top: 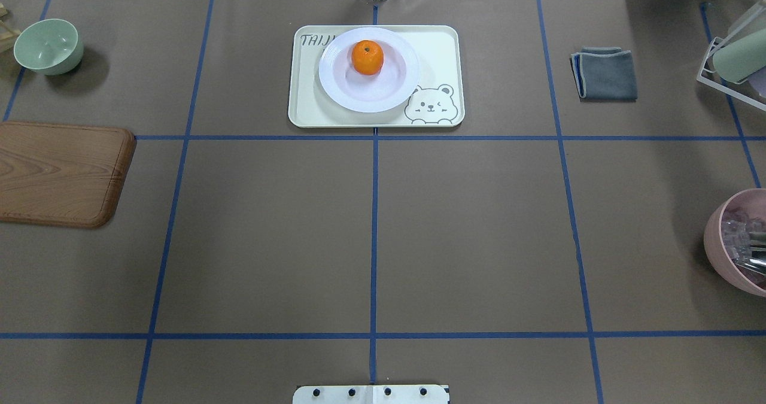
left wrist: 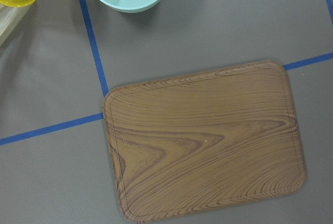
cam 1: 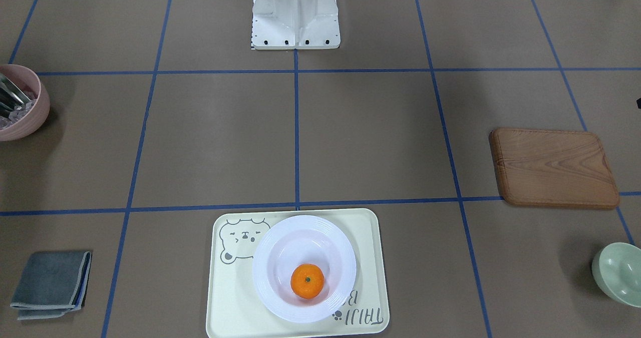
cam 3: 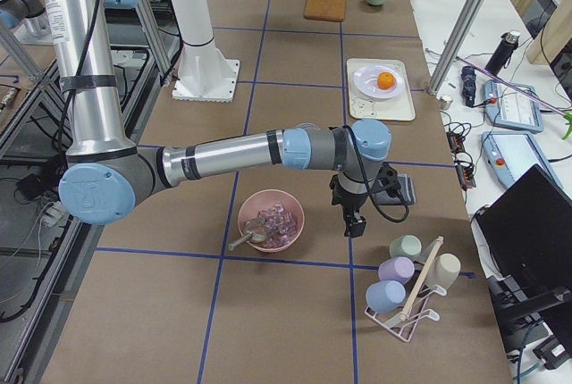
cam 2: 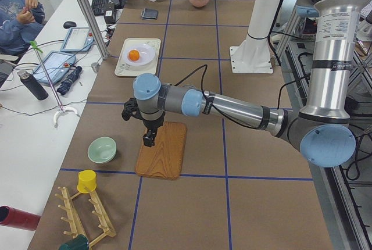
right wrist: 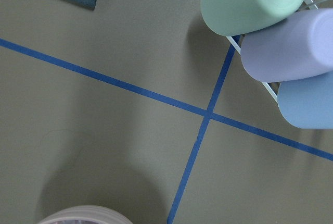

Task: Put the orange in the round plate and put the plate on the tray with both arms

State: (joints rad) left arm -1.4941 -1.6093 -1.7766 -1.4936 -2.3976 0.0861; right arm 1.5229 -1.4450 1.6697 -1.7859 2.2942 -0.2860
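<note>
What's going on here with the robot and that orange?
Neither arm is touching anything. The orange sits in the round plate, and the plate rests on the tray. The left gripper hangs above a wooden board; the right gripper hangs near a pink bowl, both well away from the tray.

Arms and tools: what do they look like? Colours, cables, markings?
Same build: left arm and right arm are silver-grey tubes, light-blue joint caps, dark rings, printed labels on upper segments. The left tool and right tool are black, each with a black cable.
</note>
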